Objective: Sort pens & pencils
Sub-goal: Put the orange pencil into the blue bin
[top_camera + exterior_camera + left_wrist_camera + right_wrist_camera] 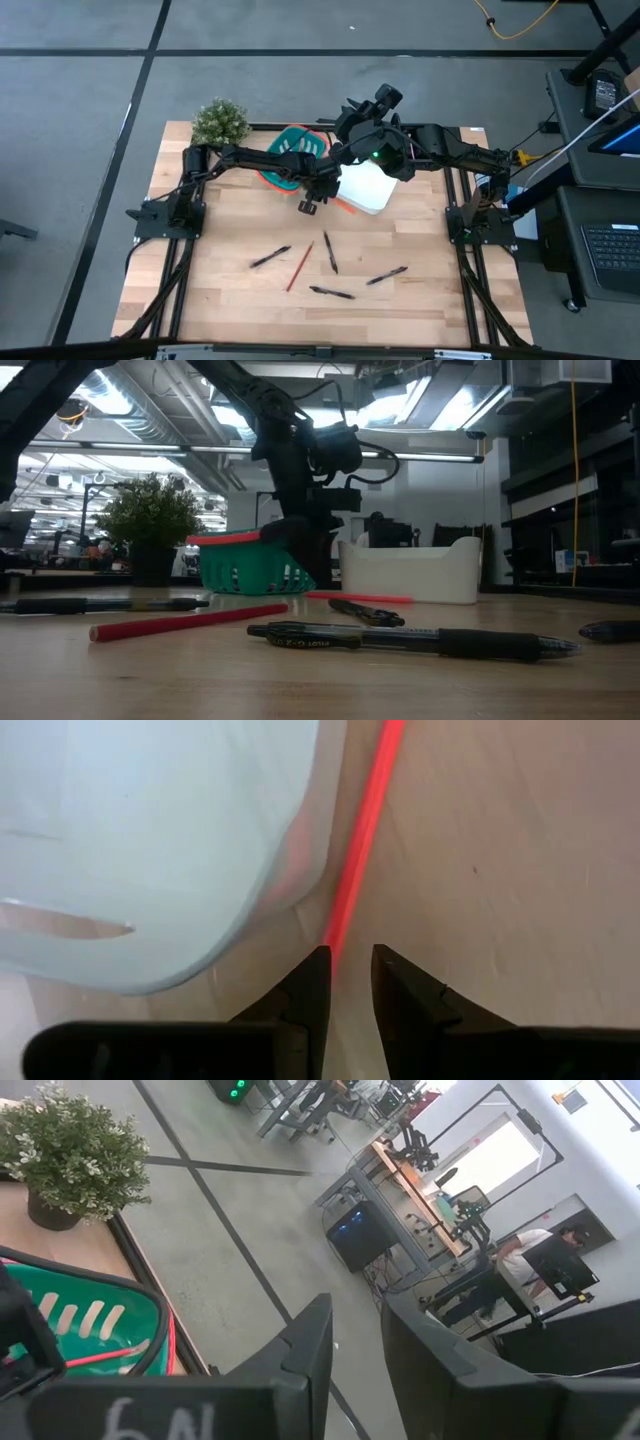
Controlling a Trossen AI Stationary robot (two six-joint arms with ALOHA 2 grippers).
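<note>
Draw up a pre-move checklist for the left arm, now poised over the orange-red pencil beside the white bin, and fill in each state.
1. Left pincer lined up with the pencil: ok, its end lies at the gap between the fingertips.
2. Left pincer empty: ok, nothing between the fingertips.
3. Clearance from the white bin: not ok, the pencil lies tight along its wall.
4. Right pincer out of the way: ok, raised and pointing off the table.
5. Green basket reachable: ok, just behind the left arm.
6. Work left: four black pens and another pencil on the table.
</note>
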